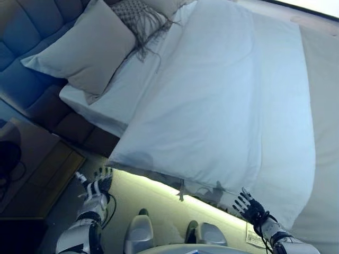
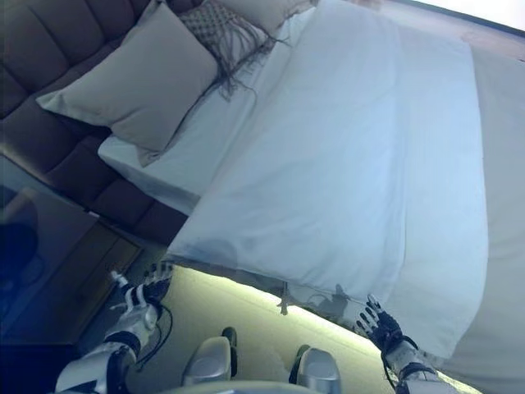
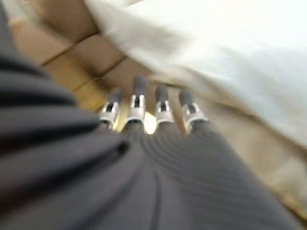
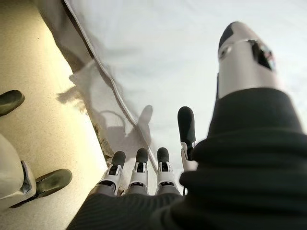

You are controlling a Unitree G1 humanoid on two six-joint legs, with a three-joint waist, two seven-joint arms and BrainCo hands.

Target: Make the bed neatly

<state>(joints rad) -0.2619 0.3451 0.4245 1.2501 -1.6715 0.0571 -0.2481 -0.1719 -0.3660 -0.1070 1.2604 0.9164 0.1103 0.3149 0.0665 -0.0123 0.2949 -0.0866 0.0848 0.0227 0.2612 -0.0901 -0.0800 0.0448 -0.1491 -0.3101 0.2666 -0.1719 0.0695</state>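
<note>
Bright light falls on the white duvet [image 1: 228, 100]; the headboard [image 1: 32, 32] side is dim and dark; a warm glow shines under the bed edge; the left wrist view is blurry; the right wrist view shows clear shadows.

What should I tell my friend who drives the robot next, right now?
Left hand: open, empty, low beside the bed near its head end.
Right hand: open, empty, at the hanging edge of the white duvet.
Duvet lies spread fairly flat across the bed. A grey pillow leans at the headboard, a fringed cushion beside it.
Left: perhaps straighten the duvet's hanging edge and tidy the pillows.
</note>
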